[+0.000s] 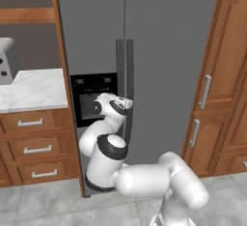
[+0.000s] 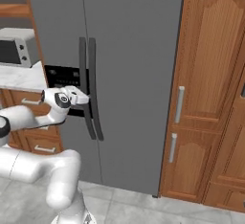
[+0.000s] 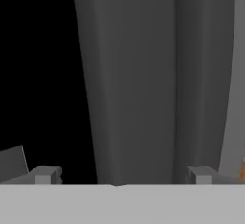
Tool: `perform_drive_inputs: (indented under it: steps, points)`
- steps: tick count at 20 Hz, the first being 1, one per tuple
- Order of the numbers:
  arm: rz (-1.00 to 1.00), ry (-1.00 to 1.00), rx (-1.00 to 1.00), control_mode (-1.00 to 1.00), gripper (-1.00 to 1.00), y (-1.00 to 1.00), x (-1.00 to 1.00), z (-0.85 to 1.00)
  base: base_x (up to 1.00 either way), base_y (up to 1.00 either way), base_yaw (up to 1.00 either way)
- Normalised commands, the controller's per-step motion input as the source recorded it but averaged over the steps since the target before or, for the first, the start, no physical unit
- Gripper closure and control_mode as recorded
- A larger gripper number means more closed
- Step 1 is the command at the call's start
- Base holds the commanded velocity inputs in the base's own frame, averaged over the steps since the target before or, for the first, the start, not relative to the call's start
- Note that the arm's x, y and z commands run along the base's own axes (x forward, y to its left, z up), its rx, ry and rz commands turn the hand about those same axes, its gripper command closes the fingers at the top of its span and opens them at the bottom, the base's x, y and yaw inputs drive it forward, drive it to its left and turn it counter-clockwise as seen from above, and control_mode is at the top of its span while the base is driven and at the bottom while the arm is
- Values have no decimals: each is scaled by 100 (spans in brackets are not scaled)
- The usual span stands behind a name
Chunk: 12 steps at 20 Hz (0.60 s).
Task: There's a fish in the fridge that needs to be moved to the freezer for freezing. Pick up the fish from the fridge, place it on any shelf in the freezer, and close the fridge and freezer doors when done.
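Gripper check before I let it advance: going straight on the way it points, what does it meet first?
Most likely a door handle: in the hand view the dark bars stand between the spread fingertips of the gripper. In the right base view it sits at the handles; the remaining gap is unclear.

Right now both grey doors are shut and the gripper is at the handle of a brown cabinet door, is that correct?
Not quite. Both grey doors are shut, but the gripper is at their dark bar handles, not a cabinet door's; the right base view shows this.
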Motion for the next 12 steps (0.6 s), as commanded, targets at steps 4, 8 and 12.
perform_drive_inputs:
  steps: [4,8,12]
  points:
    - [-1,0,0,-100,-100,-3,46,0,0,0,0]
    - [-15,0,0,-100,-100,0,64,0,0,0,0]
    - [-18,0,0,-100,-100,0,66,0,0,0,0]
